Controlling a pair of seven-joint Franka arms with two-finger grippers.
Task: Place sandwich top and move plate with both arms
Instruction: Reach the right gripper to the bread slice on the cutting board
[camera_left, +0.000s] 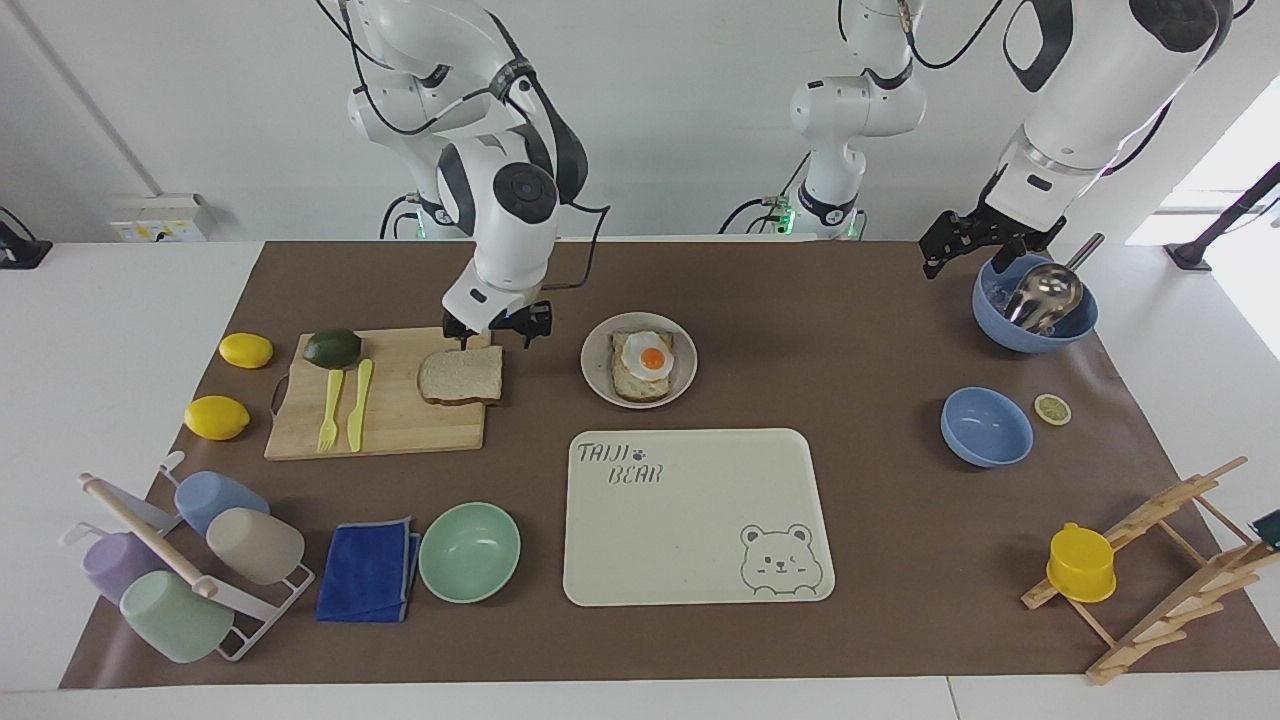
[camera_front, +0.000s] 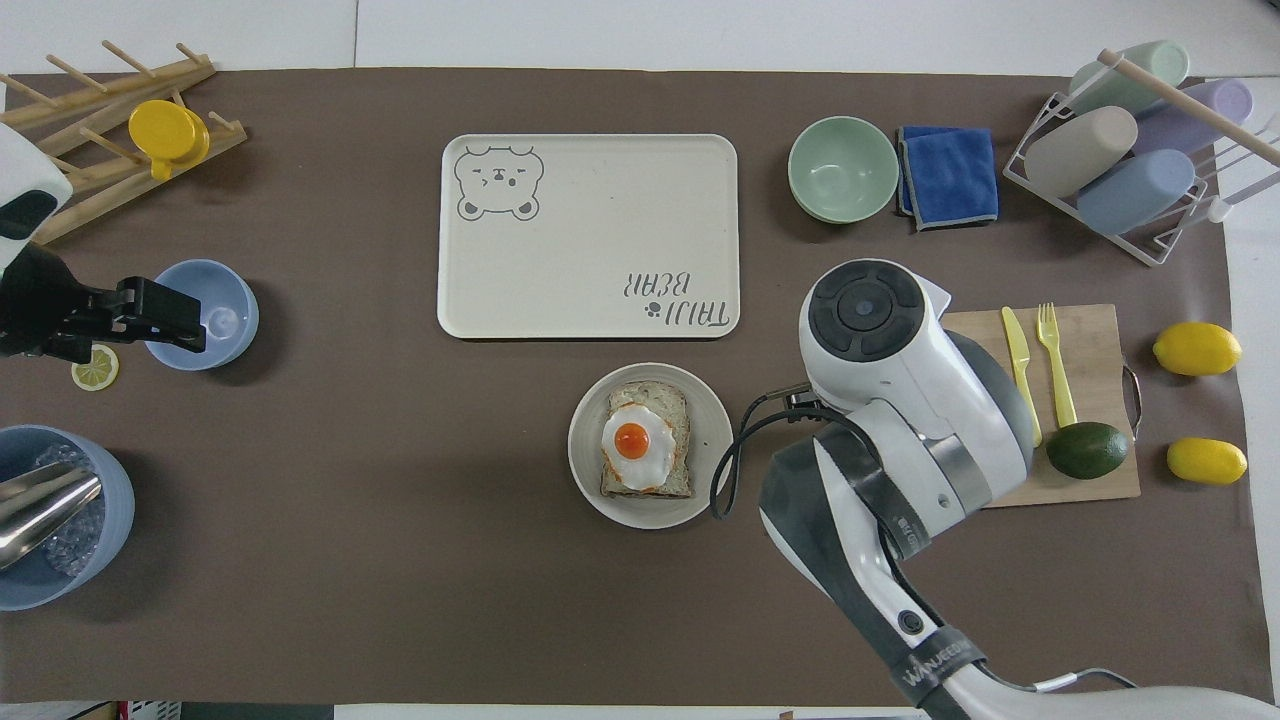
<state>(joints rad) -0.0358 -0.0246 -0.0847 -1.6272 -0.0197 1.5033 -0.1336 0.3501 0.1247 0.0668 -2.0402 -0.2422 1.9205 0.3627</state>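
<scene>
— What sits toward the right arm's end of the table?
— A wooden cutting board (camera_left: 385, 400) carrying the sandwich top (camera_left: 461, 376). The right gripper (camera_left: 497, 336) is over that slice's robot-side edge, fingers apart, holding nothing.

— And mid-table?
— The plate (camera_left: 592, 372), beside the board and apart from it, bears egg-topped bread (camera_left: 642, 364). The bear tray (camera_left: 690, 560) lies farther from the robots.

— The other arm?
— The left gripper (camera_left: 975, 250) waits over the smaller blue bowl (camera_left: 1030, 325), fingers spread, empty.
</scene>
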